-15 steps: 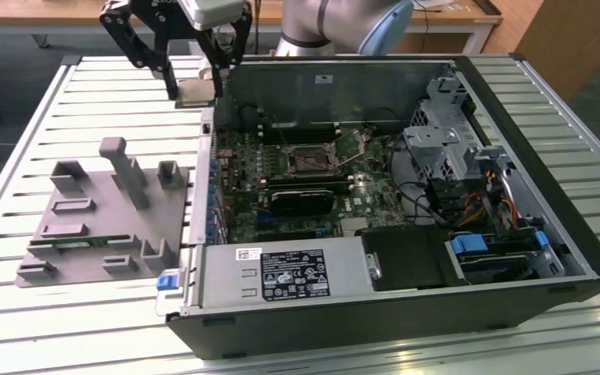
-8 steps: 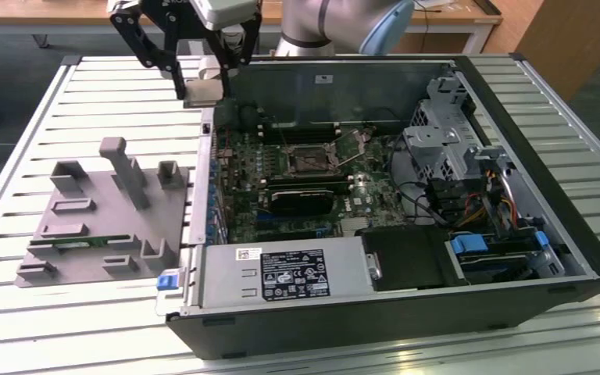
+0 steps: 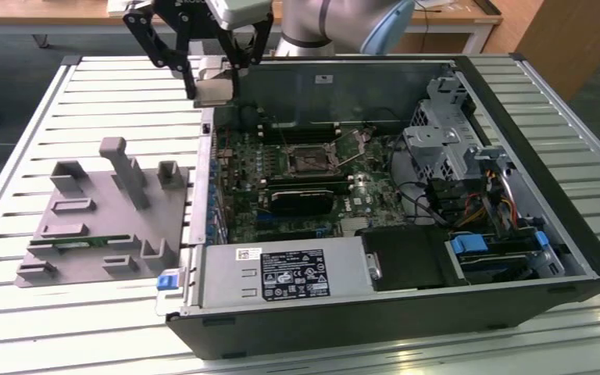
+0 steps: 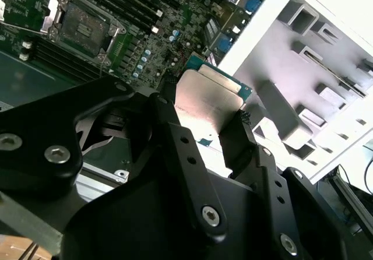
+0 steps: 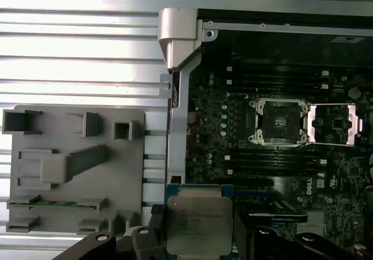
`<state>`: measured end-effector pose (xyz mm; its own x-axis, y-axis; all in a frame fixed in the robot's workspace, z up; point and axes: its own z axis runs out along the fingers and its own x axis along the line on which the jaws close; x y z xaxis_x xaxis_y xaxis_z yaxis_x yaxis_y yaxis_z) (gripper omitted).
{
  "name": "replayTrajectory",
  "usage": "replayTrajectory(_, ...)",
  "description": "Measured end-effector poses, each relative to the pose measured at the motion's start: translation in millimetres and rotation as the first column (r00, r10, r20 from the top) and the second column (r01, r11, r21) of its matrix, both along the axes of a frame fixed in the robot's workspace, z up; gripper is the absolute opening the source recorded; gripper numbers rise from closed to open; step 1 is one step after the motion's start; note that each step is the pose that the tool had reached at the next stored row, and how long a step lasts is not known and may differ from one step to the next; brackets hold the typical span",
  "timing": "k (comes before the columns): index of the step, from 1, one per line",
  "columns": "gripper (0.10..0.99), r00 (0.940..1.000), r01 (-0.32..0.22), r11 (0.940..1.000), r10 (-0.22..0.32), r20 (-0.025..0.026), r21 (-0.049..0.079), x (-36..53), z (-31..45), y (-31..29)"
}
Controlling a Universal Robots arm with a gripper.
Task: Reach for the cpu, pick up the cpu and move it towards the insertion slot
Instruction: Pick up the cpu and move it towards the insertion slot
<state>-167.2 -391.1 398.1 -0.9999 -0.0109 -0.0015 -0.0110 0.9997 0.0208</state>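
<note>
The gripper (image 3: 216, 82) sits at the upper left of the exterior view, raised above the far left corner of the open computer case (image 3: 550, 234). Its fingers are pinched on the cpu (image 3: 215, 84) — the chip is off any surface and carried in the air. In the second wrist view the cpu (image 4: 208, 99) shows as a pale metal plate with a green edge, clamped between two black fingers (image 4: 175, 149) at the centre of the frame. In the first wrist view the cpu (image 5: 198, 225) lies at the bottom centre, metal top toward the camera, with the gripper (image 5: 198, 239) closed on its two opposite edges.

Status of the reach and pick-up: judged done, since the chip is held and clear of the grey parts tray (image 3: 102, 234), which lies at centre left of the exterior view on the slatted table (image 3: 29, 101).

Status of the transfer: judged partly done. The insertion slot (image 3: 308, 160) sits at the centre of the exterior view, on the green motherboard (image 3: 373, 195), with its dark centre exposed and its frame apparently swung open. In the first wrist view the insertion slot (image 5: 278, 121) is at centre right, well apart from the chip — part of the motherboard lies between them in that frame. The cpu is over the case edge, not yet above the socket.
</note>
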Motion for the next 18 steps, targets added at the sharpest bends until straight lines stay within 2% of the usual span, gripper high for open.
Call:
replayTrajectory(4, 0.541, 1.0, 0.0, 1.0, 0.0, 0.0, 0.0, 4.3, 0.0, 0.0)
replayTrajectory(7, 0.541, 1.0, 0.0, 1.0, 0.0, 0.0, 0.0, 13.0, 0.0, 0.0)
replayTrajectory(18, 0.541, 1.0, 0.0, 1.0, 0.0, 0.0, 0.0, 25.2, 0.0, 0.0)
